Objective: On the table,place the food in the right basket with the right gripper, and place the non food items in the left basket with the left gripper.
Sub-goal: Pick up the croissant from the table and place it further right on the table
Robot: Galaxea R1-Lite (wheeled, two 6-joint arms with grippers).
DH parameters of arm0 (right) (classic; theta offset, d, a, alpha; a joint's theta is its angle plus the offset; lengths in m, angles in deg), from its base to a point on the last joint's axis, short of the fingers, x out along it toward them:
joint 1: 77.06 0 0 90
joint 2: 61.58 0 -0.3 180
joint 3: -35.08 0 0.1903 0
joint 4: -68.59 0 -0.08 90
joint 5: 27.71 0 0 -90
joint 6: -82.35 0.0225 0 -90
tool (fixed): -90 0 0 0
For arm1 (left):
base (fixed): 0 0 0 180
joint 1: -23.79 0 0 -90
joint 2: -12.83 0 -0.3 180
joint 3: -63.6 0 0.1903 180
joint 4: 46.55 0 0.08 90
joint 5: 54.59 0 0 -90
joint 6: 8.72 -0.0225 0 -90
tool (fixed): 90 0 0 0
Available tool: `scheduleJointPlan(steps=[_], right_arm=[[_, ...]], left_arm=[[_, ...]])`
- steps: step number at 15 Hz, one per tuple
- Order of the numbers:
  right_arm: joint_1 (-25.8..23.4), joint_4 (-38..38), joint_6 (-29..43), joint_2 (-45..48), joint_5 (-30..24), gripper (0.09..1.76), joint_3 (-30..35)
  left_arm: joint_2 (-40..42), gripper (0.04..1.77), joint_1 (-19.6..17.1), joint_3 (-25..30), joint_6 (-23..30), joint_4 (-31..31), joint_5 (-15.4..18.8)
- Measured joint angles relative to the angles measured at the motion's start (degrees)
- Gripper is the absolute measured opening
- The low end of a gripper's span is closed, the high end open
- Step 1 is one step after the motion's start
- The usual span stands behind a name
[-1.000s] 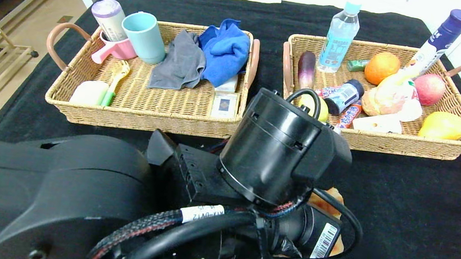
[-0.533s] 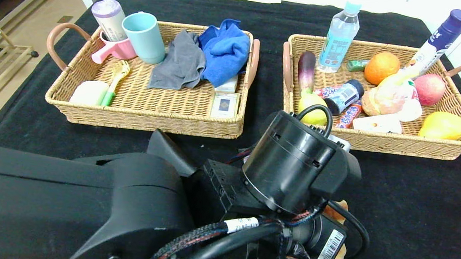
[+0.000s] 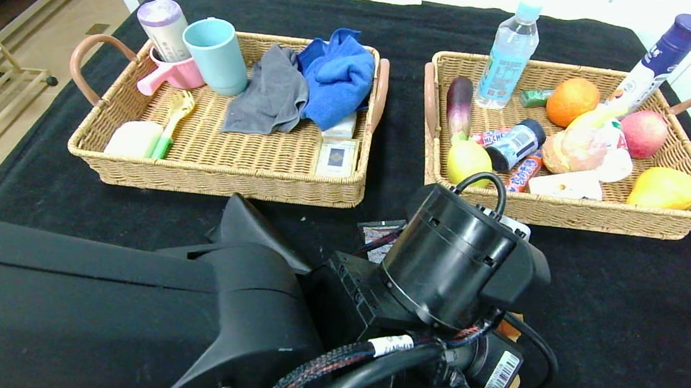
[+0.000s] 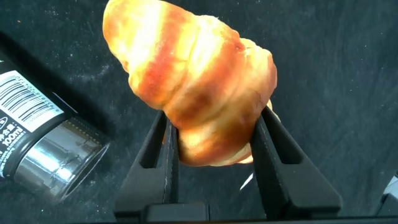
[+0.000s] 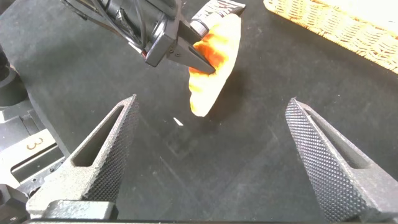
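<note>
My left gripper [image 4: 213, 118] is shut on the striped golden croissant [image 4: 193, 87], one finger on each flank. The right wrist view shows the same grip, the croissant [image 5: 211, 68] hanging end-down just above the black table [image 5: 249, 162]. From the head, the left wrist [image 3: 459, 268] hides all but a sliver of croissant [image 3: 509, 327]. A black squeeze tube [image 4: 43, 143] with white print lies beside it. My right gripper [image 5: 212, 102] stands wide open over bare cloth, short of the croissant. The right basket [image 3: 572, 212] and left basket [image 3: 213, 181] stand behind.
The right basket holds a lemon [image 3: 468, 161], an orange, an apple, bottles and snack bars. The left basket holds cups, cloths and a brush. A small printed packet [image 3: 380, 230] lies on the cloth by the left wrist. The left arm fills the near left.
My left arm has moved only a little with the croissant, uncovering more of the lemon in the right basket. The baskets' contents have not moved.
</note>
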Motion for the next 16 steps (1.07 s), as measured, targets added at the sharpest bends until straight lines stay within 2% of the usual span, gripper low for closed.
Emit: scheduleJointPlan(steps=[1, 4, 7, 11, 16], right_arm=[[0.02, -0.02, 0.0, 0.0, 0.0, 1.71, 0.02], [0.07, 0.04, 0.0, 0.0, 0.0, 1.71, 0.09], [0.0, 0.0, 0.0, -0.02, -0.01, 1.71, 0.09], [0.0, 0.04, -0.15, 0.0, 0.0, 1.71, 0.09], [0.0, 0.11, -0.17, 0.0, -0.01, 1.71, 0.11]], left_arm=[[-0.11, 0.75, 0.0, 0.0, 0.0, 0.05, 0.0], [-0.26, 1.07, 0.0, -0.02, 0.02, 0.09, 0.02], [-0.43, 1.29, 0.0, 0.09, -0.22, 1.18, -0.01], [-0.67, 1.46, 0.0, 0.3, -0.09, 1.66, -0.01], [-1.22, 1.58, 0.05, 0.65, -0.48, 4.27, -0.12]])
